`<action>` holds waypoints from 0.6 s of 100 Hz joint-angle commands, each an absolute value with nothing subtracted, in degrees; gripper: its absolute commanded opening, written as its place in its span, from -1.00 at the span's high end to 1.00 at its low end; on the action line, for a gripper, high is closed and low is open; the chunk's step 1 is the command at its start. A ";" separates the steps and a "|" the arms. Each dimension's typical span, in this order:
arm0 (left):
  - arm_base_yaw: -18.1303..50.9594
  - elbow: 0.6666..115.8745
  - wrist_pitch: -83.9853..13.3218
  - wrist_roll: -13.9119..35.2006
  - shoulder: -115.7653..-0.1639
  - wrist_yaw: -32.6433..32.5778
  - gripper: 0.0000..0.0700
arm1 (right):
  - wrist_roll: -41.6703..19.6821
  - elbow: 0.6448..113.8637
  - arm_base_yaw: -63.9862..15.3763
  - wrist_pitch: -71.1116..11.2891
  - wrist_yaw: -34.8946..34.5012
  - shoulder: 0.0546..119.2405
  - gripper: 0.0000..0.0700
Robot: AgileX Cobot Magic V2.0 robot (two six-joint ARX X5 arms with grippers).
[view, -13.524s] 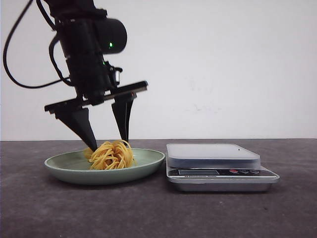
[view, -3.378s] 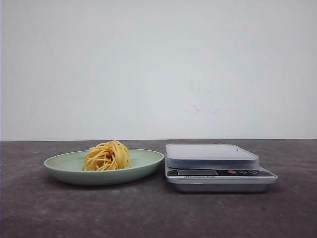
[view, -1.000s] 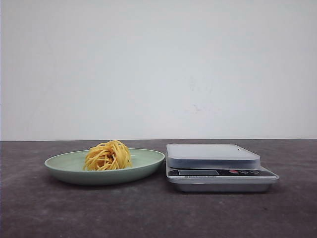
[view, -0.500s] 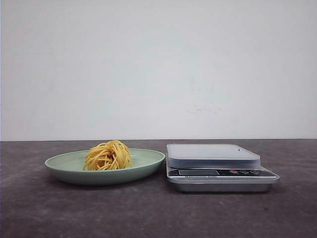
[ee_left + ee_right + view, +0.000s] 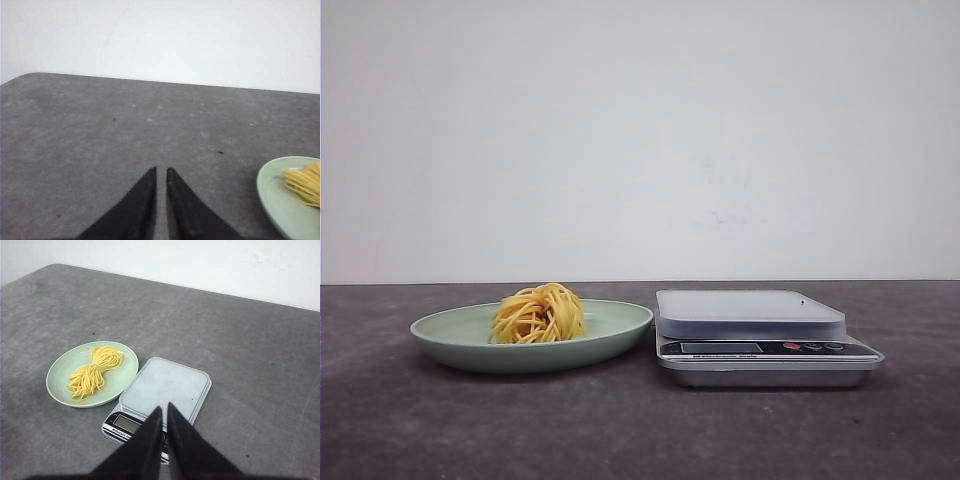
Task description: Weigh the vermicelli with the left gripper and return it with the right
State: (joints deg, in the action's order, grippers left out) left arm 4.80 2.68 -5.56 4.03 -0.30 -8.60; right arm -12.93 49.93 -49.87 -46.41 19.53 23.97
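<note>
On the pale green plate [image 5: 440,335] beside the kitchen scale [image 5: 765,345], the vermicelli [image 5: 538,313] looks light, springy and snag-prone, best pinched through the nest's middle, while both the left gripper [image 5: 161,172] and right gripper [image 5: 164,409] show nearly closed, empty jaws.

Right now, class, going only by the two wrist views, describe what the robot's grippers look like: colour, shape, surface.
Each of the left gripper and right gripper shows two matte black fingers, broad at the base and tapering to pointed tips. No markings or cables are visible on them, and neither arm shows in the front view.
</note>
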 commanded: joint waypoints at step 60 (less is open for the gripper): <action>0.43 0.73 -10.83 1.48 -0.19 -3.81 1.00 | -13.63 50.52 -50.48 -45.82 19.59 24.10 0.98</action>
State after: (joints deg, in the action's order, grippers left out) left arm 0.58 1.83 -10.33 2.42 -0.32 -5.10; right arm -12.93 49.93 -49.87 -46.41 19.53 23.97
